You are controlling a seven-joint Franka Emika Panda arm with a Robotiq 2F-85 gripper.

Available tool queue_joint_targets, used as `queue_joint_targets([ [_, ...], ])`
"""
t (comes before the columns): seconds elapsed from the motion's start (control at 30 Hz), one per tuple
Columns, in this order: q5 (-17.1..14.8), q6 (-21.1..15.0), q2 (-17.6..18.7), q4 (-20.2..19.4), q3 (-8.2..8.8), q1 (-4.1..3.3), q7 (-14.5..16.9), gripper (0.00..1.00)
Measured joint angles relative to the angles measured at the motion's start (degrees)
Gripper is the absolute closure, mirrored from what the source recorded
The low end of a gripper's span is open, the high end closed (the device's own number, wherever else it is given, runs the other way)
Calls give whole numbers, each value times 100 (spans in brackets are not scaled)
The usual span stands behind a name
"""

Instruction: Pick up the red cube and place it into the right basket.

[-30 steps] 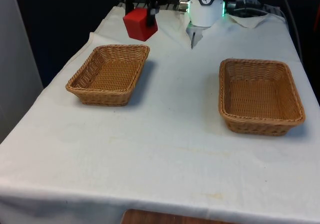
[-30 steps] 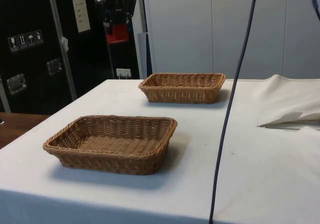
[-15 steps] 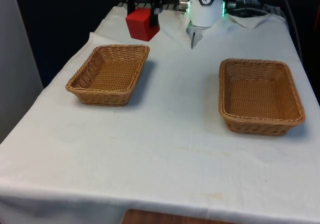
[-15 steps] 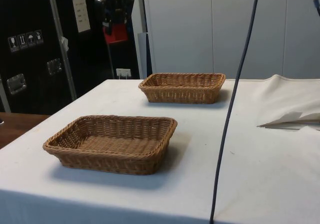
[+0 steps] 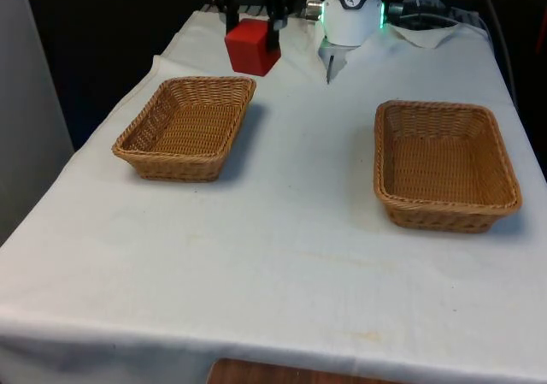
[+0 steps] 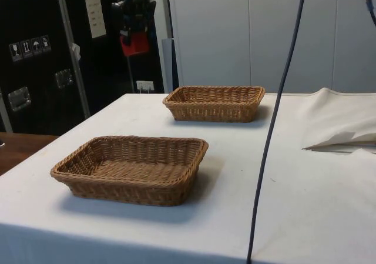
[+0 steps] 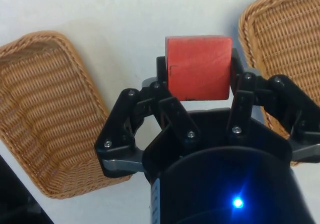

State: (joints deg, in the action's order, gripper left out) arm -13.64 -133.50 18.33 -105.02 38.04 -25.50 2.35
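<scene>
Red cube [image 5: 253, 47], solid matte block w/ squared edges, is held off the white-cloth table [image 5: 282, 230], clamped betw. the two fingers of the black two-finger gripper [image 5: 254, 26]. In wrist view the cube [image 7: 199, 68] sits squarely betw. the fingertips, one finger [image 7: 239, 102] pressed on each side face; gripper [image 7: 200, 87] closed on it, no gap visible. Side view: cube [image 6: 134, 42] hangs high up w/ gripper [image 6: 134, 32] above it, well clear of the cloth.

Relative to the cube: the left-hand woven wicker basket [image 5: 188, 127], rectangular, tan, lies below in front view, on the front view's left; cube is above the table to its right, not over its inside. The second woven wicker basket [image 5: 444, 164], same kind, sits well apart from the cube on the front view's right. Both baskets hold nothing.

Side view: near basket [image 6: 132, 169] and far basket [image 6: 215, 102] both on the cloth, cube above and to the left of the far one. Wrist view: one basket [image 7: 42, 109] to one side of cube, other basket's [image 7: 285, 44] rim on the opp. side, bare cloth under the cube.
</scene>
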Motion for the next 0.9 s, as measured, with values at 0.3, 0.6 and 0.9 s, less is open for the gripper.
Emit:
queue_joint_targets([
  [0.3,17,-304,-201,-510,-132,0,-241,96],
  [0.6,17,-470,-338,-911,-195,0,-395,96],
  [0.9,17,-745,-590,-1409,-235,0,-361,96],
])
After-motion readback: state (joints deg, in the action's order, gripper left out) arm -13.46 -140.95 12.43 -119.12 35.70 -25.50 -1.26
